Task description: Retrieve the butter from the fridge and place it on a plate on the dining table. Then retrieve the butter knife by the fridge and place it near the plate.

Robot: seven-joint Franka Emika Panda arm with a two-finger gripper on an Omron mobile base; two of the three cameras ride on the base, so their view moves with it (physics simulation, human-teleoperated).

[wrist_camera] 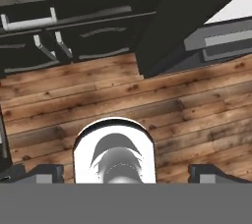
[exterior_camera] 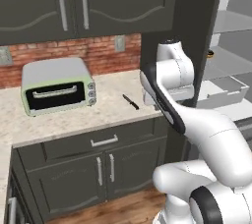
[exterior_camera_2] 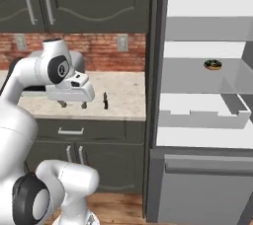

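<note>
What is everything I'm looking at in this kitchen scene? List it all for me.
butter knife: one, black, lying on the stone counter near the fridge side.
toaster oven: one, pale green with grey top, on the counter at left.
counter: one, beige speckled stone, over dark-grey drawers and doors.
upper cabinets: dark grey, above a red brick wall.
fridge: one, open, white shelves inside.
small round dark item: one, on a fridge shelf; too small to identify.
floor: brown wood planks.
gripper: one, white with dark fingertips, open, held above the floor in front of the counter, holding nothing.
</note>
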